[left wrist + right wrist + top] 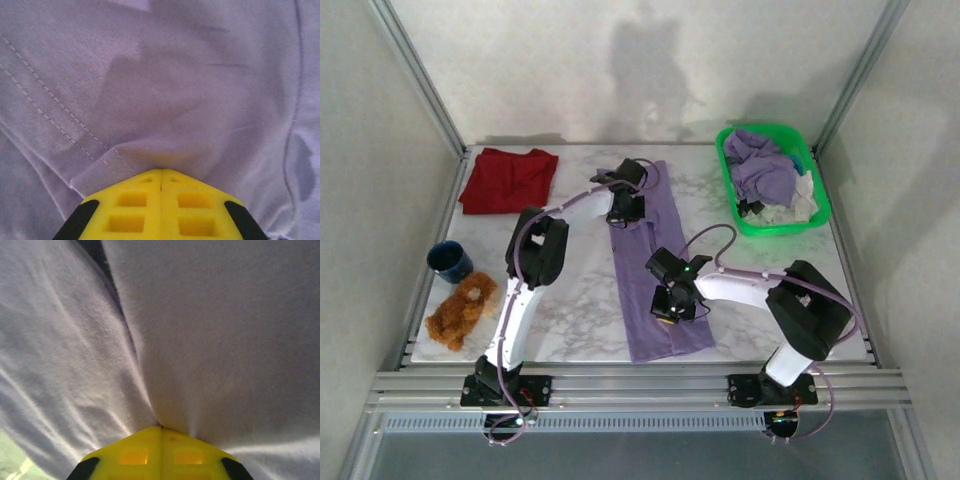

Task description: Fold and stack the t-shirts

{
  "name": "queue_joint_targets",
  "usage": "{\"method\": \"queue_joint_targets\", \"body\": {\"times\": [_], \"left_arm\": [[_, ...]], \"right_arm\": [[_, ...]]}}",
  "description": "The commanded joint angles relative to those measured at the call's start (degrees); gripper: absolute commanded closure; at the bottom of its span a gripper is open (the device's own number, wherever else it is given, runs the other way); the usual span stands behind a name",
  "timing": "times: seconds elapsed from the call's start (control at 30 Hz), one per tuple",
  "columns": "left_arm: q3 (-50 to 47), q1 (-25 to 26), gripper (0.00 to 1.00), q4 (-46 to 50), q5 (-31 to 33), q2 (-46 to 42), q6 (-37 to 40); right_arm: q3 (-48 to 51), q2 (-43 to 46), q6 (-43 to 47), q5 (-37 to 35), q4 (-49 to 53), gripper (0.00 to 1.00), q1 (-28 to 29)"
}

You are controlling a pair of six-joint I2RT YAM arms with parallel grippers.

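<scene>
Lavender t-shirt [640, 275] lies between red t-shirt [507, 180], mug [450, 261], toy [463, 308] and green basket [776, 229].

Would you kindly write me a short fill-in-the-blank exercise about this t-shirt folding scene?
The left gripper and right gripper are both shut on the spread t-shirt, which is coloured ____.
The folded dark red t-shirt lies at the table's far ____ corner.
The green basket sits at the far ____ corner.
The blue mug stands just behind a fuzzy toy coloured ____.
Missing words: lavender; left; right; brown.
</scene>
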State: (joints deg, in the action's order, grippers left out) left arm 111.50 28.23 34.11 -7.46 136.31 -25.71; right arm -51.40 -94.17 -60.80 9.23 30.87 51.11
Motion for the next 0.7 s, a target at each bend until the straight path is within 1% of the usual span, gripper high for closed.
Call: {"method": "queue_joint_targets", "body": {"times": [0.0,0.07,0.2,0.3,0.37,0.43,0.5,0.57,0.6,0.67], "left_arm": [[3.4,-1.1,1.0,-0.7,-1.6,3.2,0.4],[6.0,-2.0,1.0,-0.2,-2.6,5.4,0.6],[13.7,-2.6,1.0,0.3,-7.1,11.4,0.9],[19.9,-2.7,1.0,2.2,-8.6,15.4,0.7],[21.6,-3.0,1.0,1.8,-9.8,16.5,0.2],[22.5,-3.2,1.0,1.5,-10.5,16.7,-0.2],[24.1,-3.3,1.0,2.3,-12.0,16.5,-0.6],[28.3,-3.1,1.0,5.9,-12.4,15.4,-0.5],[30.0,-3.0,1.0,7.4,-12.0,13.9,-0.1],[30.0,-3.2,1.0,7.7,-11.6,9.1,-0.1]], "right_arm": [[-1.1,-2.0,-2.7,-1.4,-1.4,1.0,1.9],[-2.3,-2.9,-3.8,-3.0,-2.0,1.0,2.9],[-6.3,-4.6,-6.9,-8.3,-2.8,1.0,5.1],[-9.0,-6.5,-7.4,-11.3,-2.4,1.0,5.4],[-10.8,-7.9,-6.9,-12.9,-1.7,1.0,5.3],[-12.8,-9.0,-6.4,-13.5,-0.6,1.0,5.1],[-15.3,-7.9,-5.1,-14.8,1.7,1.0,5.5],[-18.7,-4.9,-2.9,-18.5,6.8,1.0,7.1],[-20.4,-3.1,-1.8,-20.6,10.0,0.98,8.0],[-21.4,1.1,-0.8,-22.9,14.7,0.94,8.6]]}}
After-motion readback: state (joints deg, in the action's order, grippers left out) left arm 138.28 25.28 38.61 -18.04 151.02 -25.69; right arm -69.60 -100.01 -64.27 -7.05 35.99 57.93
